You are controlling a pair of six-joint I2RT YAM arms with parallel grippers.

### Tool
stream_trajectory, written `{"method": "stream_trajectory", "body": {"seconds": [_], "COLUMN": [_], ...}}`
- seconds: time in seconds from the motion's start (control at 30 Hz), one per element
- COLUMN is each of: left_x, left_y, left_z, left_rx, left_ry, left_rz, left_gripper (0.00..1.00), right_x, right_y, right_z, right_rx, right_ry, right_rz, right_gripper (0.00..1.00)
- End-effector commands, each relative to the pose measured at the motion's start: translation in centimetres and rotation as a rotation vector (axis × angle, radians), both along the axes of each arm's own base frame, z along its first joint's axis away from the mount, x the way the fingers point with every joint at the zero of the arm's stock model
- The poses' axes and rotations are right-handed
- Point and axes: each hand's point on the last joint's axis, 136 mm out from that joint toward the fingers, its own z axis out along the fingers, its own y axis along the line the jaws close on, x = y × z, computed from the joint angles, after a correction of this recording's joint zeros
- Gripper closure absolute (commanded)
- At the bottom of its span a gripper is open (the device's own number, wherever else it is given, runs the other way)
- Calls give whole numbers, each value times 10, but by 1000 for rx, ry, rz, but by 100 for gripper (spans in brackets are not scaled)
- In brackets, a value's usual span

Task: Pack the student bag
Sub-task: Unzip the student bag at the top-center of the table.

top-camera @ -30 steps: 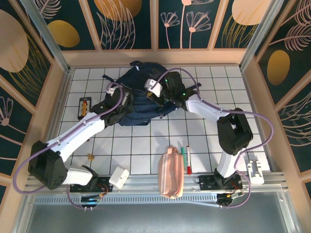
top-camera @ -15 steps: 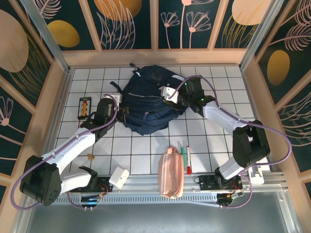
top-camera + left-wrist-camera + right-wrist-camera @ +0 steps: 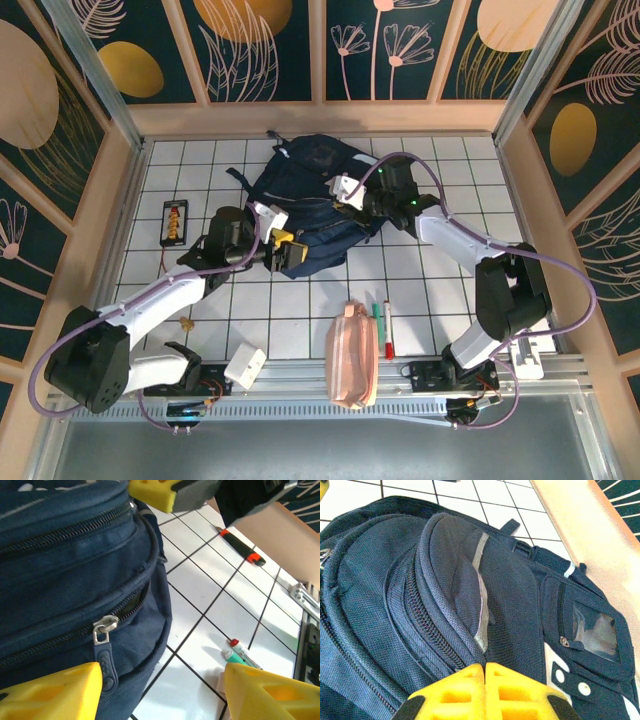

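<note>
Left gripper (image 3: 160,695) jaws are spread wide with nothing between the pads. A silver-and-blue zipper pull (image 3: 102,630) on the student bag (image 3: 65,555) sits just ahead, nearer the one pad. Off the other pad, a green marker (image 3: 234,656) and a red marker (image 3: 245,650) lie on the white tiles. Farther out is a black-and-orange pen-like item (image 3: 240,545).

Right gripper (image 3: 485,690) pads are pressed together against a fabric ridge of the bag. Can't tell if cloth is caught. A grey stripe (image 3: 480,580) runs straight ahead of them, with a clear window pocket (image 3: 592,630) and white snap patches (image 3: 570,680) off to one side.

From the top view, the navy bag lies mid-table between both grippers, one zipper partly open. The right arm (image 3: 450,240) lies across its edge. Toward the arm bases from the left jaws are a pink pencil pouch (image 3: 352,355) and a white box (image 3: 245,365). A black item (image 3: 175,220) lies behind the left arm.
</note>
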Motion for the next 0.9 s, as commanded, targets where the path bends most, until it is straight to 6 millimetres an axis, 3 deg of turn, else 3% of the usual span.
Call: {"method": "stream_trajectory", "body": {"seconds": [0.0, 0.3, 0.43, 0.53, 0.7, 0.87], "left_x": [-1, 22, 35, 32, 18, 18], "left_y": [-1, -6, 2, 3, -1, 0], "left_z": [-4, -7, -9, -6, -20, -24], "left_rx": [-5, -31, -2, -26, -33, -30], "left_ry": [38, 157, 175, 174, 231, 214], "left_rz": [-52, -90, -31, -46, -120, -115], "left_gripper": [38, 44, 48, 51, 67, 68], "right_x": [3, 0, -2, -1, 1, 0], "right_y": [10, 11, 11, 10, 11, 11], "right_z": [23, 22, 22, 22, 22, 20], "right_rx": [57, 63, 61, 57, 53, 52], "right_ry": [-26, -16, -19, -20, -25, -19], "right_rz": [25, 32, 34, 33, 34, 37], "right_gripper": [100, 100, 100, 100, 100, 100]}}
